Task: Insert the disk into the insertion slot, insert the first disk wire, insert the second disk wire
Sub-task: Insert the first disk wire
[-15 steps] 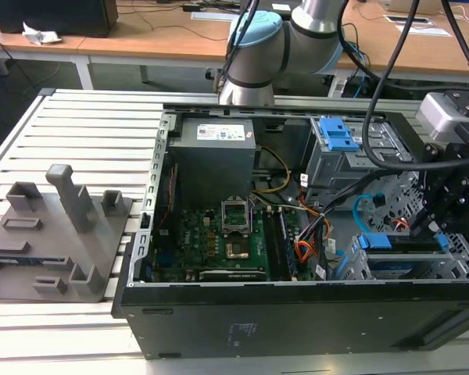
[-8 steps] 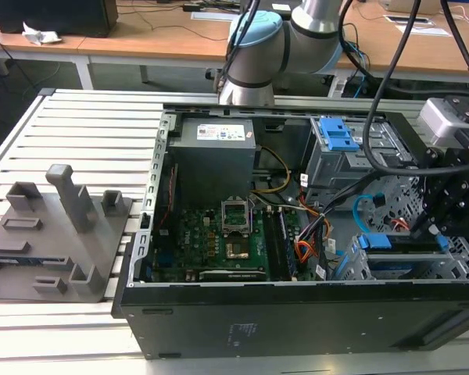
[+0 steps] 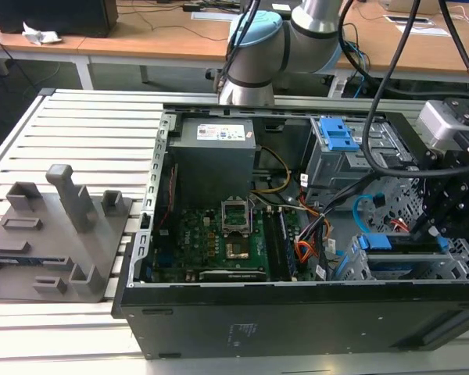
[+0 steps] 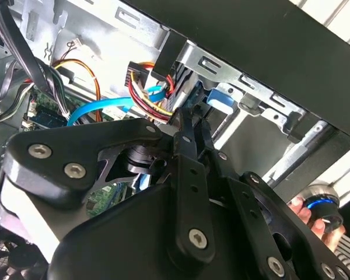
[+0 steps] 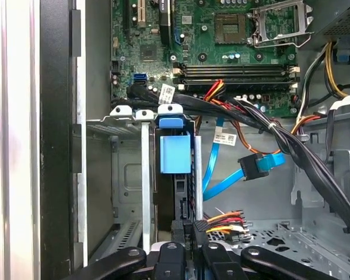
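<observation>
The disk (image 5: 175, 154), framed by its bright blue carrier, sits inside the insertion slot (image 5: 125, 175) of the grey drive cage. In the exterior view the disk (image 3: 379, 243) lies in the low bay (image 3: 410, 269) at the case's right. My gripper (image 5: 191, 230) is at the disk's rear end, fingers close together on the small dark plug of the first disk wire (image 5: 224, 220), whose red-orange strands run off sideways. The second disk wire (image 5: 221, 175), light blue, hangs loose beside the cage with its dark plug (image 5: 254, 166) free. My gripper (image 3: 434, 230) hovers over the bay.
A thick black cable bundle (image 5: 291, 146) crosses above the cage. The motherboard (image 3: 219, 234), the grey power supply box (image 3: 215, 156) and the taller cage with a blue latch (image 3: 336, 137) fill the case. A grey fixture (image 3: 55, 234) stands at the exterior view's left. A hand (image 4: 315, 213) is nearby.
</observation>
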`<action>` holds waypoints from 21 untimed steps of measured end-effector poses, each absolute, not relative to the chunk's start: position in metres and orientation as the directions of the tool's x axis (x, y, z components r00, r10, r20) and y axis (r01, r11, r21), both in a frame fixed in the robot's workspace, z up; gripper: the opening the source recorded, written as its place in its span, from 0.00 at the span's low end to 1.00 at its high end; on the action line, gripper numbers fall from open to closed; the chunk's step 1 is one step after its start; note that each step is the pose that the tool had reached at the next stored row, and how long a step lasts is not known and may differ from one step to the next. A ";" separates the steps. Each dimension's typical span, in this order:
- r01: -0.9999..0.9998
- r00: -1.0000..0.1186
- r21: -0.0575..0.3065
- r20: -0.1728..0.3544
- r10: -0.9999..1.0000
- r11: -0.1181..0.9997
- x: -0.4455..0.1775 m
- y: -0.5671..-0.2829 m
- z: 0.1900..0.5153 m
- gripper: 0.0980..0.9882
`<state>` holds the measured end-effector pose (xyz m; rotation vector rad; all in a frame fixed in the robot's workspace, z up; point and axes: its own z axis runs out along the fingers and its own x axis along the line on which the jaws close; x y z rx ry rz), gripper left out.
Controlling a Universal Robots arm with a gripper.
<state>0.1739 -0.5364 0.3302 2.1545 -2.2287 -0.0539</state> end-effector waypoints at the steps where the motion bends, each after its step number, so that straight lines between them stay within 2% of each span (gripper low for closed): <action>1: -0.998 -0.034 0.054 0.006 -0.999 0.034 0.174 -0.536 0.331 0.17; 4: -0.998 -0.034 0.054 0.007 -0.999 0.034 0.174 -0.536 0.336 0.17; 9: -0.998 -0.034 0.053 0.008 -0.999 0.034 0.174 -0.535 0.369 0.17; 10: -0.998 -0.034 0.053 0.008 -0.999 0.034 0.174 -0.534 0.372 0.15; 12: -0.998 -0.034 0.053 0.008 -0.999 0.034 0.174 -0.533 0.374 0.01; 21: -0.998 -0.034 0.053 0.009 -0.999 0.034 0.152 -0.533 0.374 0.01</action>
